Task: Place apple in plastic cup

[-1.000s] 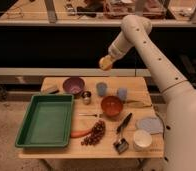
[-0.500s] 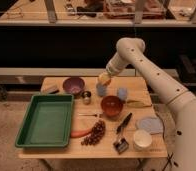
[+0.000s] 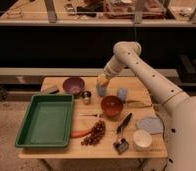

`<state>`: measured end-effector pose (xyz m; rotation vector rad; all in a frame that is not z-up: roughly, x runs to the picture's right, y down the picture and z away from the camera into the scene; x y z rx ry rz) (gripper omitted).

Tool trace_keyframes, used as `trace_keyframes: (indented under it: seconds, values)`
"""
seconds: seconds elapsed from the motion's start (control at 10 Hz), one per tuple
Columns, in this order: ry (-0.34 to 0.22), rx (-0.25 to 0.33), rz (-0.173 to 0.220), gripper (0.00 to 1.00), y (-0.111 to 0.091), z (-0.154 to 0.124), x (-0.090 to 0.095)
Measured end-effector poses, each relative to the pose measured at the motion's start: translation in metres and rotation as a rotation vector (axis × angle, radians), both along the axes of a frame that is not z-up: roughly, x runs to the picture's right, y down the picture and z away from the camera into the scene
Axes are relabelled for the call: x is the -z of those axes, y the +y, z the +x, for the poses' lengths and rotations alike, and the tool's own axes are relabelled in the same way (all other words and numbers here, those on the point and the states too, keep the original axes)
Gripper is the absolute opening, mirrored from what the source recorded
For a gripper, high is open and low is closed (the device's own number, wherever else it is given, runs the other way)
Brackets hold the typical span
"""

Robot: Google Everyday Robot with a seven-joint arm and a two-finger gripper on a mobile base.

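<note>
My gripper (image 3: pixel 103 81) is at the back middle of the wooden table (image 3: pixel 141 92), at the end of the white arm reaching down from the right. It is shut on the apple (image 3: pixel 102 80), a small pale-yellow fruit. The apple hangs directly over the mouth of the plastic cup (image 3: pixel 101 91), a slate blue-grey tumbler, and touches or nearly touches its rim. The cup's top is partly hidden by the gripper and fruit.
A paler blue cup (image 3: pixel 122 94) stands to the right and a metal cup (image 3: pixel 86 97) to the left. Nearby are a purple bowl (image 3: pixel 73 85), a red bowl (image 3: pixel 112 106), a green tray (image 3: pixel 46 120), a carrot (image 3: pixel 81 133), grapes (image 3: pixel 94 134) and a white bowl (image 3: pixel 142 140).
The arm has come down and toward the table with the apple, from high above the back edge to just over the slate cup.
</note>
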<state>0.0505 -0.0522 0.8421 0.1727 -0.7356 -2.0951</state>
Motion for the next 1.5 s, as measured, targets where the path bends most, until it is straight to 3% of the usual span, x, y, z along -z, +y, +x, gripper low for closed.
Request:
trace_keyframes:
  seconds: [0.4, 1.1, 1.5]
  values:
    - [0.019, -0.01, 0.002, 0.35, 0.013, -0.002, -0.024]
    - [0.04, -0.018, 0.05, 0.35, 0.001, -0.003, -0.061]
    - [0.054, -0.026, 0.054, 0.35, -0.002, -0.001, -0.075]
